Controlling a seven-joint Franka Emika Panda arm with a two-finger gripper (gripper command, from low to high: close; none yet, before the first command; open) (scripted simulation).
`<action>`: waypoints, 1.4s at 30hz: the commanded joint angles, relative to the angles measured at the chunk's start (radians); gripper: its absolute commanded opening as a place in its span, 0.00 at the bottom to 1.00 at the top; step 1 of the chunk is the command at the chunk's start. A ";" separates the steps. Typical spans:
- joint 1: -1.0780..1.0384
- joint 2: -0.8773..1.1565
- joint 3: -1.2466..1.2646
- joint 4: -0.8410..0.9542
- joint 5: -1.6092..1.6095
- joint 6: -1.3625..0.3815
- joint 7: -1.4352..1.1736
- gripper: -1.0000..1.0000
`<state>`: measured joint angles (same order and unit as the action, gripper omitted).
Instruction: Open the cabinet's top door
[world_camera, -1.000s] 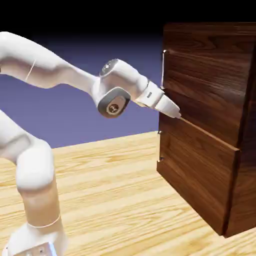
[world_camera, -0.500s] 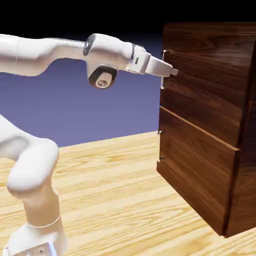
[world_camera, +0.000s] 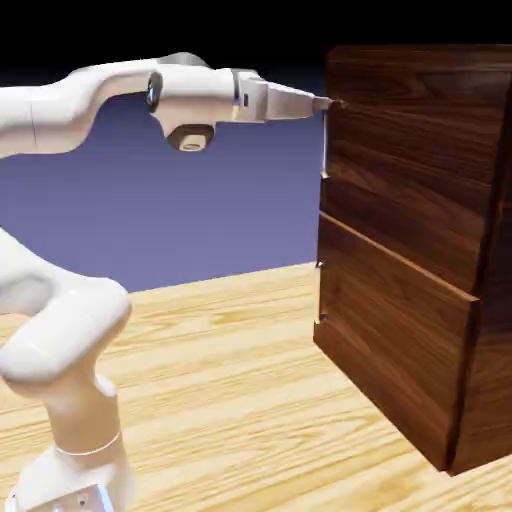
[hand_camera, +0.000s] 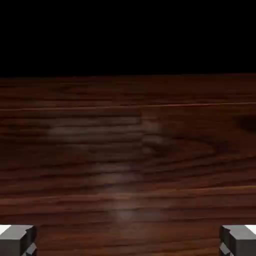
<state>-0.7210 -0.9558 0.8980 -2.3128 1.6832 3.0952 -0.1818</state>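
Observation:
The cabinet (world_camera: 420, 250) is a large dark walnut box at the exterior view's right. Its top door (world_camera: 410, 170) is the upper front panel, with a thin vertical silver handle (world_camera: 325, 140) at its left edge. My gripper (world_camera: 330, 103) reaches level from the left, its tips touching or nearly touching the cabinet's front near the handle's top end. In the hand view the two grey fingertips (hand_camera: 17, 239) stand far apart at the bottom corners, open, with only dark wood grain (hand_camera: 128, 160) between them. The handle is hidden in the hand view.
The lower front panel (world_camera: 390, 340) sits below the top door, with small silver fittings at its left edge. The light wooden table (world_camera: 220, 400) stretches under the arm. My white arm's base rises at the lower left.
The hand has risen along the cabinet's left front edge, from the seam between the panels up to the handle's top end, and levelled out. The jaws stayed open.

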 joint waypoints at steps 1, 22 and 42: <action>-0.019 -0.010 0.023 0.013 0.044 0.002 -0.024 0.50; -0.473 -0.152 0.434 0.327 0.701 -0.013 -0.363 0.50; 0.153 -0.305 -0.037 -0.317 0.631 -0.489 -0.529 0.00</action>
<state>-0.5680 -1.2609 0.8612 -2.6296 2.3145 2.6051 -0.7106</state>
